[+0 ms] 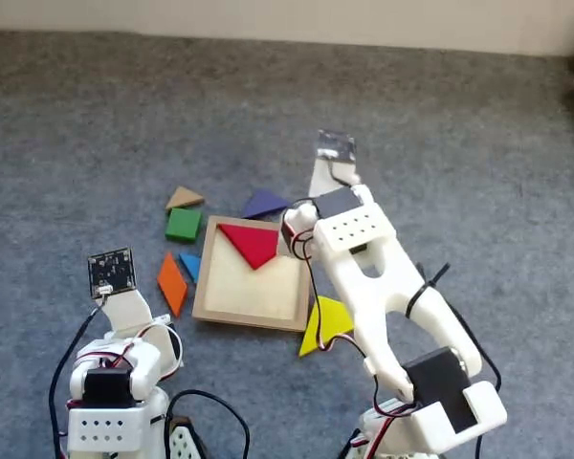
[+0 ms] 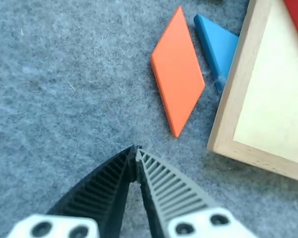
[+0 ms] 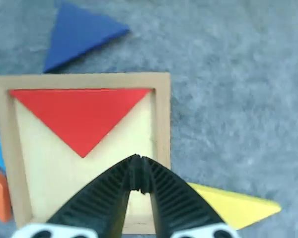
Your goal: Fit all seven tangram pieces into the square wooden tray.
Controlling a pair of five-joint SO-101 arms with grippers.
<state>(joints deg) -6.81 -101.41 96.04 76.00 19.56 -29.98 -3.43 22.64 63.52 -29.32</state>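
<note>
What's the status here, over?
Left gripper shut, empty, near orange parallelogram piece. Right gripper shut, empty, above square wooden tray. Red triangle piece seated inside; others outside. Nothing blocking.

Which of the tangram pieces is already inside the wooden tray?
The red triangle, its long edge flush against one wall of the tray. It alone lies within the rim; the rest sit outside on the carpet.

1. The tray [image 1: 200, 277] has a pale tan wooden rim and a lighter cream floor.
2. The triangles: one red triangle [image 1: 252, 241], one yellow triangle [image 1: 324, 321], one dark blue triangle [image 1: 264, 204], one light blue triangle [image 1: 190, 265], one tan triangle [image 1: 184, 199].
3. The square [image 1: 183, 224] is green.
4. The parallelogram [image 1: 172, 283] is orange.
5. The carpet [image 1: 459, 143] is a mottled grey-blue.
6. The left gripper [image 2: 136, 151] pairs a black ribbed finger with a grey one.
7. The right gripper [image 3: 138, 161] is black and ribbed.
</note>
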